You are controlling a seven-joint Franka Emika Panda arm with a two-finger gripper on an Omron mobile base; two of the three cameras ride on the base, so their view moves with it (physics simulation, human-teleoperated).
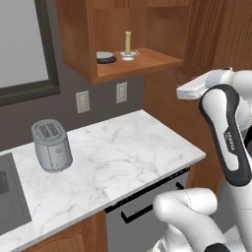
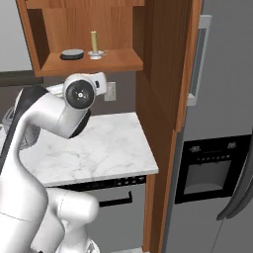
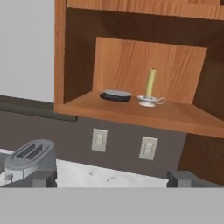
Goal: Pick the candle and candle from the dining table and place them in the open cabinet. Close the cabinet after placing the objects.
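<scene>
A slim tan-yellow stick candle [image 3: 150, 83] stands upright on its round silver dish base on the bottom shelf of the reddish-brown wooden cabinet [image 3: 131, 59], which is open. It stands well back from the shelf's front edge.

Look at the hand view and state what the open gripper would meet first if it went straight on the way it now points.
Probably the open cabinet: the gripper aims about at its shelf edge, near the stick candle and flat dark dish. Depth is unclear.
</scene>
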